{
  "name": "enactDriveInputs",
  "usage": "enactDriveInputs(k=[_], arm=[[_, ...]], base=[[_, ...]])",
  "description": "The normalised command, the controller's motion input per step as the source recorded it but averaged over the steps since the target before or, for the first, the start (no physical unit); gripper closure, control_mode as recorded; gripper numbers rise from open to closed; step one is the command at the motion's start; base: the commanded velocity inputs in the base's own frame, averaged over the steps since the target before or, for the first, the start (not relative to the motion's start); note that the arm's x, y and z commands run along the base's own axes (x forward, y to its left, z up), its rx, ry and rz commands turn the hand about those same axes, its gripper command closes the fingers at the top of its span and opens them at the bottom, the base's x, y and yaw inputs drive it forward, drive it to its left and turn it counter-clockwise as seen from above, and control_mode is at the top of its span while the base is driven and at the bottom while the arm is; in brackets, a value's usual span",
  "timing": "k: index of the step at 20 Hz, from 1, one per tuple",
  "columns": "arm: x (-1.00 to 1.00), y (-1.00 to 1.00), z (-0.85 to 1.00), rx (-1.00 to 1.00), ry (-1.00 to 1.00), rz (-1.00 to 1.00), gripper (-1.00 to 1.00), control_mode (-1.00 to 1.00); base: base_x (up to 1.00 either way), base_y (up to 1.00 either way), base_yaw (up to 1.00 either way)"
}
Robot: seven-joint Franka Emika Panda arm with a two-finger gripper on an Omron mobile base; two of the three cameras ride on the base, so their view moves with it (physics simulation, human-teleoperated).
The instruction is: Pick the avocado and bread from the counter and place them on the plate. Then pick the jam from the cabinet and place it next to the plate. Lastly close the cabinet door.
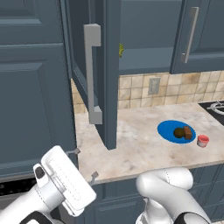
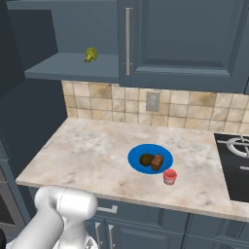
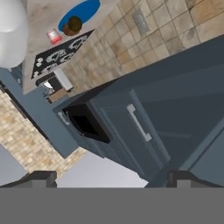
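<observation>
Nearest you, the white two-finger hand point(image 1: 85, 164) sits low at the front edge of the beige marbled stone tabletop point(image 1: 131, 148), its small fingers spread wide with nothing between them.

Just beyond and above the hand stands the tall dark blue-grey panelled cabinet door point(image 1: 107, 74), swung out toward you, its long vertical grey bar handle point(image 1: 92, 74) facing the arm. The handle is up and slightly right of the hand, apart from it, so you will need to raise the hand before you can push the panel shut.

Further along the tabletop lies the flat round bright blue plate point(image 2: 138, 168). The small round dark olive-brown avocado point(image 2: 146, 159) and the small brown oblong bread point(image 2: 157, 162) both rest on it, touching each other. The small red jam jar with a whitish band point(image 2: 169, 176) stands just beside the plate's rim on the stove side.

Farthest back, the dark blue-grey upper wall cabinet point(image 2: 73, 68) shows its inner shelf, which carries a small yellow-green item point(image 2: 90, 54).

So both food placements and the jam step look finished; I judge that only closing the door remains.
</observation>
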Motion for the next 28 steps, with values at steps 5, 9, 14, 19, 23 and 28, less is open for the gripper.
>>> enactDriveInputs(k=[5,9,14,19,23,28], arm=[[0.05,0.00,0.21,0.00,-0.01,0.03,-1.00,-1.00],[0.09,0.00,0.22,0.00,0.00,0.01,-1.00,-1.00],[0.11,0.00,0.22,0.00,0.00,0.00,-1.00,-1.00],[0.02,0.00,0.28,0.00,0.00,0.00,-1.00,-1.00],[0.00,0.00,0.34,0.00,0.00,0.00,-1.00,-1.00],[0.00,0.00,0.30,0.00,0.00,0.00,-1.00,-1.00]], base=[[0.00,0.00,0.00],[0.00,0.00,0.00],[0.00,0.00,0.00],[0.00,0.00,0.00],[0.00,0.00,0.00],[0.00,0.00,0.00]])
